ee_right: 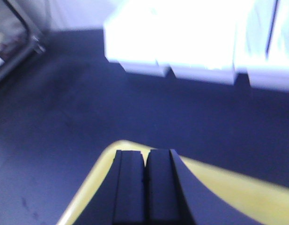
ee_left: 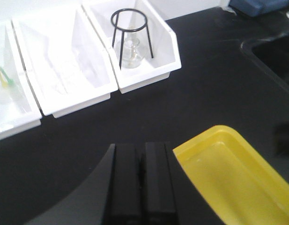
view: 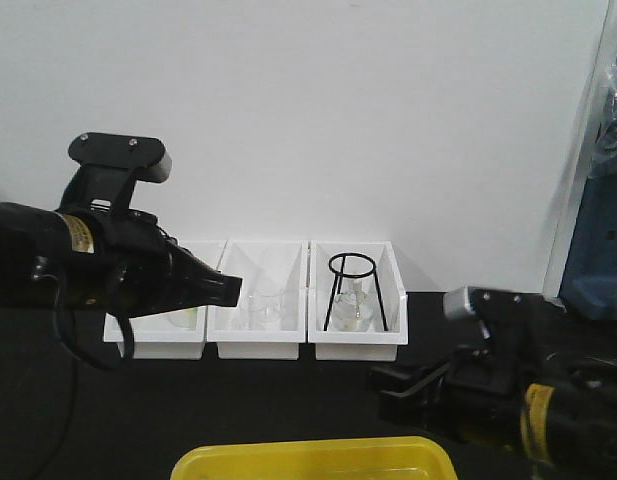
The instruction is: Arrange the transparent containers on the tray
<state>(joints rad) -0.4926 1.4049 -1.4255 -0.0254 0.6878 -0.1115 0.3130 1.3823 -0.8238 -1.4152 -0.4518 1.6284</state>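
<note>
The tray [view: 313, 457] is a bright yellow plastic piece with rounded corners and a raised rim; its surface looks glossy and smooth, and it sits on the black tabletop [view: 238, 400] at the near edge, only its far portion showing in the front view. In the left wrist view one rounded corner of the tray [ee_left: 228, 164] lies just right of the left gripper [ee_left: 143, 159], whose two black fingers are pressed flat together with nothing between them. In the right wrist view the right gripper [ee_right: 145, 157] also has its fingers pressed together on nothing, and it hangs over the tray's far rim; this view is blurred. Behind the tray, against the white wall, three white bins stand side by side, touching. The left bin [view: 158, 330] is partly hidden by the left arm and holds something clear with a green tint. The middle bin [view: 256, 310] holds a clear glass vessel, too faint to identify. The right bin [view: 356, 305] holds a black wire tripod stand [view: 354, 290] set over a clear glass flask [ee_left: 130, 54]. No test tubes can be made out with certainty in any view. A blue object [view: 598, 260] stands at the far right edge.
</note>
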